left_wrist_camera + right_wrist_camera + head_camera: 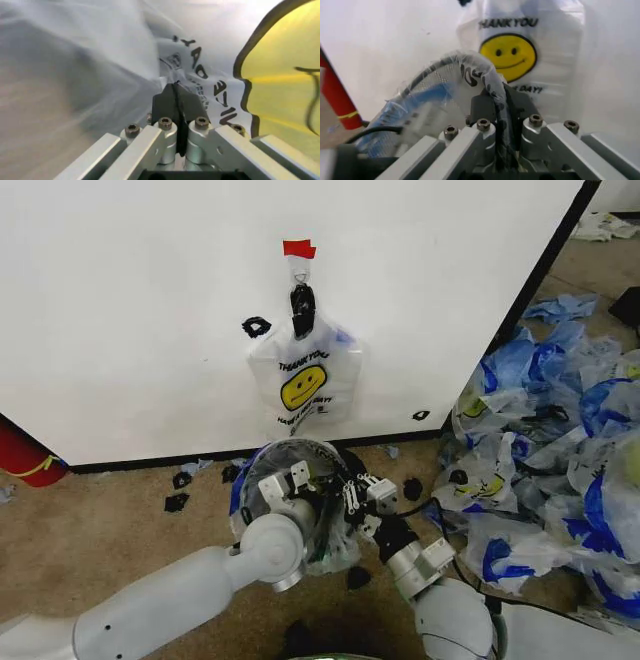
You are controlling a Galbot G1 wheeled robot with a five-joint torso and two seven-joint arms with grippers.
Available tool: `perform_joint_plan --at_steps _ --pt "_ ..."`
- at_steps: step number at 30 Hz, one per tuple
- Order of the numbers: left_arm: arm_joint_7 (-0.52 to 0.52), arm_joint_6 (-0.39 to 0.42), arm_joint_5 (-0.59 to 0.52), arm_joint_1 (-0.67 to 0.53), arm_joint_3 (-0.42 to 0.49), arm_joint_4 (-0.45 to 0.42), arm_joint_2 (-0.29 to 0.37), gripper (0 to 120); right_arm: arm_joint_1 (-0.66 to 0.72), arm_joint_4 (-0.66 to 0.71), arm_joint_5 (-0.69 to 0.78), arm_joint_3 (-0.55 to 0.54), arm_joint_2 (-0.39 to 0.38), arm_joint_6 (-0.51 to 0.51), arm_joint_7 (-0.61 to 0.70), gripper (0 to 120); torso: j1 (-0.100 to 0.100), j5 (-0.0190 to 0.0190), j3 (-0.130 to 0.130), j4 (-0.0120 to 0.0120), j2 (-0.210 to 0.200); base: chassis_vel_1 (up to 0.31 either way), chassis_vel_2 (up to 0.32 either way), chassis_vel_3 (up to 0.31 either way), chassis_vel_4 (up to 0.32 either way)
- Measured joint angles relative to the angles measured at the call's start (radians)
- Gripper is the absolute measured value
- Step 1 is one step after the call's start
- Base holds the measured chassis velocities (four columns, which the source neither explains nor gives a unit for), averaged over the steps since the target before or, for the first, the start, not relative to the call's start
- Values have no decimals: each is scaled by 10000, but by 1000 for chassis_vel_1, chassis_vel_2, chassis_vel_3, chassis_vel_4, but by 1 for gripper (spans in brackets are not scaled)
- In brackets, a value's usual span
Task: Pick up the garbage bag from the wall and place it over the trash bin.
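Observation:
A translucent white garbage bag [283, 463] with blue handles is stretched over the small black trash bin [350, 461] at the foot of the wall [130, 310]. My left gripper [293, 480] is shut on the bag's plastic at the bin. Its closed fingertips [176, 88] press the film beside the yellow smiley print [285, 75]. My right gripper [360, 495] is shut on the bag's rim at the bin's right side, and a bunched fold of bag [475, 73] runs between its fingers [482, 103]. Another smiley bag [303, 380] hangs from the wall hook under red tape [298, 249].
A big heap of blue-and-white bags [560, 450] lies to the right of the wall's edge. Small black scraps [178, 500] dot the carpet along the wall's base strip. A red object [25, 455] sits at the far left.

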Motion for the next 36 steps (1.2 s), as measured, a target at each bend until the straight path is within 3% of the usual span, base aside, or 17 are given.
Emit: perform_joint_plan --at_steps 17,23,29,36 --pt "-5 59 -8 628 -870 -1041 934 0 -549 -332 720 532 746 -43 763 1 0 -1 0 0 0 0 0 0 0" --pt "325 197 511 1292 -2106 -1988 1512 0 -876 -372 1566 940 1355 34 1101 1 0 -2 0 -1 0 0 0 0 0" --pt "624 285 833 2498 -3678 -2511 1792 0 -981 -471 1915 1013 1823 86 1309 1 0 -5 0 -2 1 0 0 0 0" --pt "855 465 1584 3414 -4737 -2895 2095 0 -1023 -477 2140 1375 2124 98 1317 1 0 1 0 -1 1 0 0 0 0"
